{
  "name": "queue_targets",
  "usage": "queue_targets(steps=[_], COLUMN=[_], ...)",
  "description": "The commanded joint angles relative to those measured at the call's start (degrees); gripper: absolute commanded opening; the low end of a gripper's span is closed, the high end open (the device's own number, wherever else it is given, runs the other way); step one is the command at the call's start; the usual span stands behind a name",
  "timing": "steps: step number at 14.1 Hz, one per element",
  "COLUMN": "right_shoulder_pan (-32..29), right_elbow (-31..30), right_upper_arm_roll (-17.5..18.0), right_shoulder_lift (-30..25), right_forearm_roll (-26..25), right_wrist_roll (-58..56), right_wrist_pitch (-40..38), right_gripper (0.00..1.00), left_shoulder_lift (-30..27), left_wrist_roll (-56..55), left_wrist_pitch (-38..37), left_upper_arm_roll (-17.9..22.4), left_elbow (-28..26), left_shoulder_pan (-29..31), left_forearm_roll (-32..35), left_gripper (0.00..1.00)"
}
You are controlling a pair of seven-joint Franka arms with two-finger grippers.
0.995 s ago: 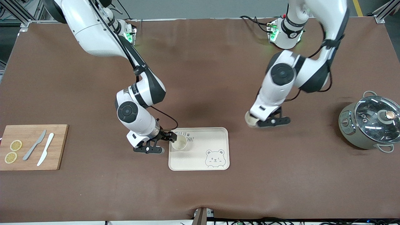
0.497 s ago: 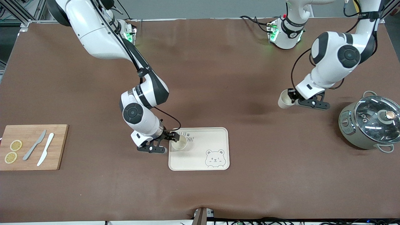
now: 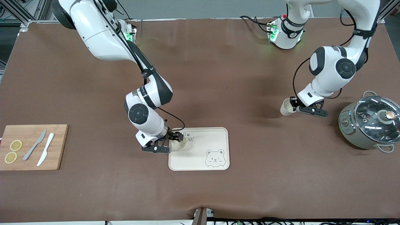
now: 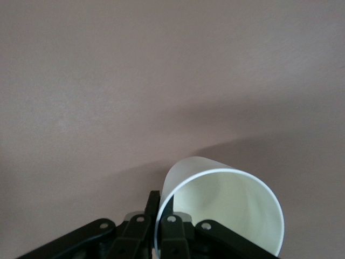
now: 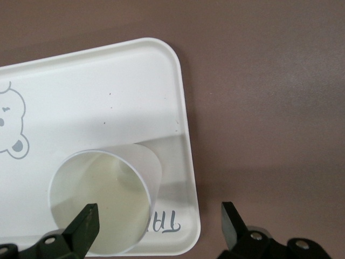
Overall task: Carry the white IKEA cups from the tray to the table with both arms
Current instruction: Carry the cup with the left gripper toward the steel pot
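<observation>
One white cup (image 3: pixel 180 145) stands upright on the bear-printed tray (image 3: pixel 215 134), in the corner toward the right arm's end. My right gripper (image 3: pixel 170 142) is open at that corner. In the right wrist view the cup (image 5: pixel 102 210) sits on the tray (image 5: pixel 108 91). One finger of my right gripper (image 5: pixel 159 222) is over the cup's mouth and the other is off the tray's edge. My left gripper (image 3: pixel 295 108) is shut on the second white cup (image 3: pixel 287 107) and holds it tilted over bare table between the tray and the pot. In the left wrist view my left gripper (image 4: pixel 161 209) pinches this cup's (image 4: pixel 226 210) rim.
A grey-green pot with a glass lid (image 3: pixel 370 125) stands at the left arm's end of the table. A wooden cutting board (image 3: pixel 61 147) with two knives and two lemon slices lies at the right arm's end.
My left arm has swung from beside the tray toward the pot, carrying its cup, then sunk a little. My right arm has shifted slightly toward the tray, and its cup has stayed put.
</observation>
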Motion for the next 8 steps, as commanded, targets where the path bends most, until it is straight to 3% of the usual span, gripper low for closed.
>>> queue_targets(steps=[1, 8], right_shoulder_pan=[0.54, 1.07], right_elbow=[2.23, 2.23], right_upper_arm_roll=[-0.23, -0.24], right_shoulder_lift=[1.82, 2.26], right_forearm_roll=[-0.97, -3.52], right_wrist_roll=[1.31, 1.4], right_wrist_pitch=[0.68, 0.77], right_gripper=[1.0, 1.0], left_shoulder_lift=[1.74, 6.92], left_wrist_roll=[3.59, 4.21], left_wrist_pitch=[0.65, 7.14], left_upper_arm_roll=[-0.71, -0.8], left_elbow=[0.75, 1.1], left_shoulder_pan=[2.6, 2.96], left_forearm_roll=[-1.34, -1.34], left_gripper=[0.0, 0.0])
